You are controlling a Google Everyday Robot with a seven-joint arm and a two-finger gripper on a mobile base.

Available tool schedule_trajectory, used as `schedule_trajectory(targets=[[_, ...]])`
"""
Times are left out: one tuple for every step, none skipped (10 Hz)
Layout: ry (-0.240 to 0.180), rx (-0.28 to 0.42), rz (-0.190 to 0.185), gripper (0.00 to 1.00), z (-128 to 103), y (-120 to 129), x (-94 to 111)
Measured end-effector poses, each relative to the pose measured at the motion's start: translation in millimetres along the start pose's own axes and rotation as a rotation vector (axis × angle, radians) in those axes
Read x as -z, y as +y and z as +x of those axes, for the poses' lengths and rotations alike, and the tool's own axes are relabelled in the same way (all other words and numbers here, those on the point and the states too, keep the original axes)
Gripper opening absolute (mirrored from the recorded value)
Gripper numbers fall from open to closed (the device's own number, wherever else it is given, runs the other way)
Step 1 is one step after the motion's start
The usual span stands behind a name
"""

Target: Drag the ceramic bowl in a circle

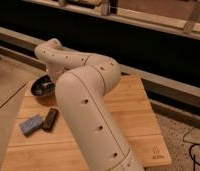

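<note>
The gripper is mostly hidden behind the robot's cream arm (88,100), which bends down toward the ceramic bowl (42,87); its fingers are closed on the bowl's rim. The bowl is held above the wooden table's (133,125) far left corner. Nearer the camera lie a blue sponge (31,124) and a dark bar (50,119), side by side.

The ceramic bowl (42,87) is round and shallow, dark and glossy outside with a pale bluish sheen inside. It is held above the far left corner of the wooden tabletop (133,120), its right side hidden behind the robot arm. The hand (54,81) is at the bowl's right rim, mostly hidden by the arm, closed.
</note>
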Motion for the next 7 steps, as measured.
schedule_trajectory(targets=[[0.001,0.001,0.002,0.0,0.9,0.4,0.0],[0.002,0.0,0.001,0.07,0.7,0.1,-0.1],[0.001,0.0,0.001,0.16,0.4,-0.2,0.0],[0.002,-0.001,0.001,0.26,0.3,-0.5,-0.1],[0.002,-0.001,0.0,0.36,0.1,-0.9,-0.2],[0.002,-0.002,0.0,0.47,0.0,-1.1,-0.2],[0.002,-0.002,0.0,0.56,-0.1,-1.3,-0.2]])
